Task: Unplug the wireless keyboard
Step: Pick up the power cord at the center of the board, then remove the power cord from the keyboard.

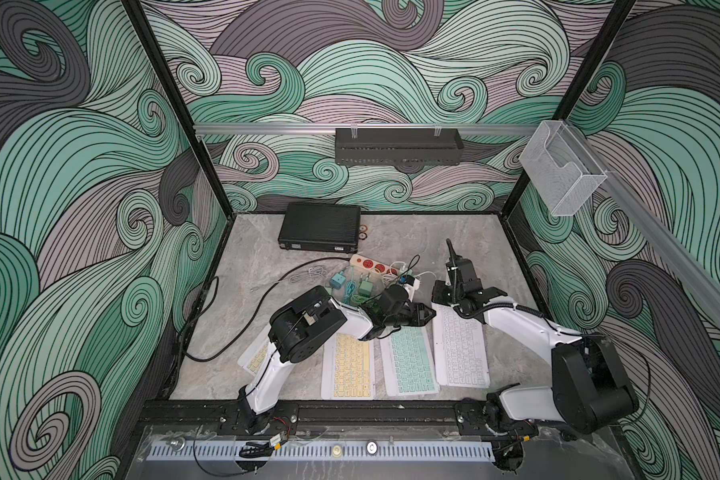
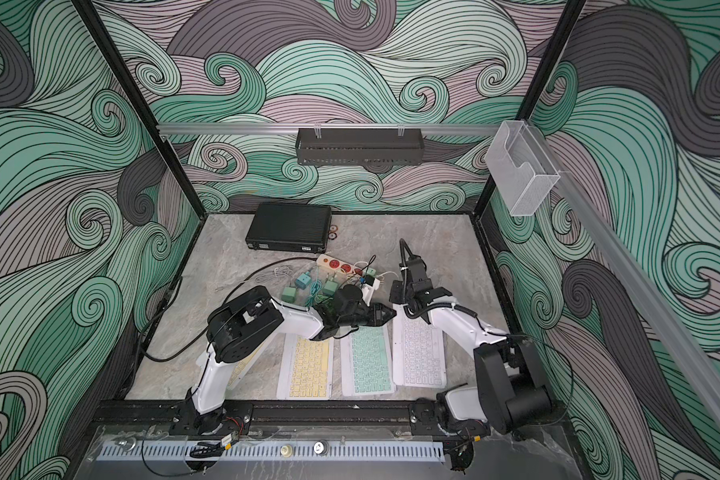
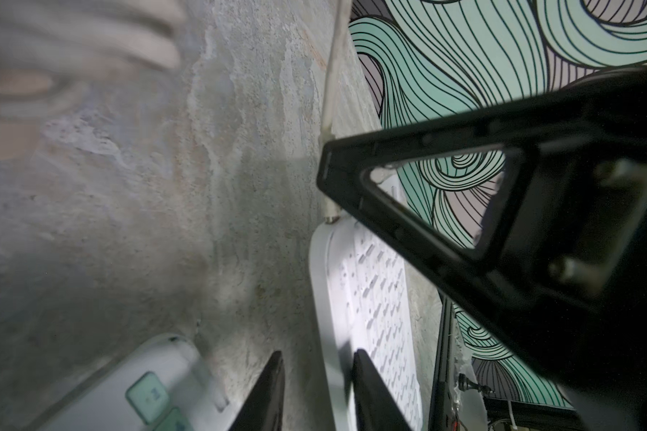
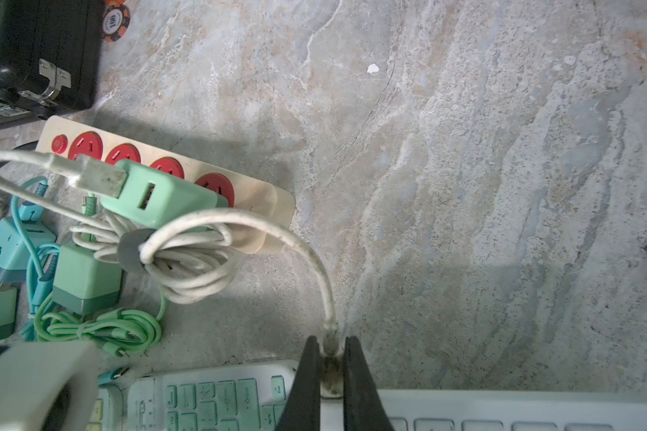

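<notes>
the only legible mark is the number "100", printed on the pale centre of a poker chip point(image 4: 116, 21) beside the black case point(image 4: 34, 44). the case's small label and the key legends on the white keyboard point(image 4: 501, 412) are too blurred to read.

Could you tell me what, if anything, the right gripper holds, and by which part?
The right gripper pinches the white cable by its connector, against the white keyboard.

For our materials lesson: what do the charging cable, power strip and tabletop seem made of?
Charging cable: soft rubbery plastic, matte white, grimy, bends in loops. Power strip: hard cream plastic, smooth, red sockets. Tabletop: looks like veined grey stone; possibly a printed laminate.
</notes>
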`<state>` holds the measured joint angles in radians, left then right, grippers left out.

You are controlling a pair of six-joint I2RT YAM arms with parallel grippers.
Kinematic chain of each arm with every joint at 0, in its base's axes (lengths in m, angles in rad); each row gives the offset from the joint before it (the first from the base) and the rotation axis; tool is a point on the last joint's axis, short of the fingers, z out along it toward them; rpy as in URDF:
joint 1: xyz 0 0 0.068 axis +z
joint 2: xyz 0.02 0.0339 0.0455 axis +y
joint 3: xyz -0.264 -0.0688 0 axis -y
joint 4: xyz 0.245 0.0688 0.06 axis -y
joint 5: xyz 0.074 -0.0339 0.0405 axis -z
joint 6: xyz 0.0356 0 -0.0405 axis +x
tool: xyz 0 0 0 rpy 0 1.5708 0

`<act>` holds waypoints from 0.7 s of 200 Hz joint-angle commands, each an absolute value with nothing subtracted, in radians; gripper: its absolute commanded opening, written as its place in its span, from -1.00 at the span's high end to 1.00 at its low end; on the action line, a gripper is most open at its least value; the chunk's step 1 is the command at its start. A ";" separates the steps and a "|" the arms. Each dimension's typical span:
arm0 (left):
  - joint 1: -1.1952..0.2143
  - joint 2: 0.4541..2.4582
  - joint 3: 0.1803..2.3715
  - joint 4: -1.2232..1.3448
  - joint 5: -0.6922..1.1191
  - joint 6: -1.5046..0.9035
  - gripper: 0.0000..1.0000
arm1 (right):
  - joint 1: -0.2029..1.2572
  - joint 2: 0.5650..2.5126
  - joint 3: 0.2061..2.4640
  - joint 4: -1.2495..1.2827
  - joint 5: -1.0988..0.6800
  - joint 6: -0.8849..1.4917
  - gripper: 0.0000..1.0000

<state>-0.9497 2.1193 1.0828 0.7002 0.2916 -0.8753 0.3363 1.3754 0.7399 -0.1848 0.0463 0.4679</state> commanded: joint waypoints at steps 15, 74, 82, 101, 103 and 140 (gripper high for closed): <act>-0.946 2.160 1.095 0.789 0.350 -0.894 0.38 | 0.337 1.342 0.733 -0.132 0.041 0.518 1.00; -0.959 2.187 1.101 0.841 0.383 -0.917 0.33 | 0.337 1.327 0.715 -0.110 0.049 0.544 1.00; -0.962 2.191 1.103 0.850 0.386 -0.919 0.34 | 0.337 1.327 0.714 -0.107 0.050 0.546 1.00; -0.965 2.192 1.106 0.851 0.391 -0.919 0.45 | 0.337 1.327 0.713 -0.103 0.049 0.551 1.00; -0.964 2.192 1.106 0.851 0.392 -0.919 0.46 | 0.337 1.327 0.713 -0.104 0.051 0.552 1.00; -0.964 2.191 1.104 0.865 0.403 -0.922 0.86 | 0.337 1.329 0.713 -0.104 0.056 0.555 1.00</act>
<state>-0.9543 2.1735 1.0828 0.8474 0.3824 -0.9375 0.3363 1.3560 0.7132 -0.1482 0.0490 0.5255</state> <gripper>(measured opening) 0.117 0.102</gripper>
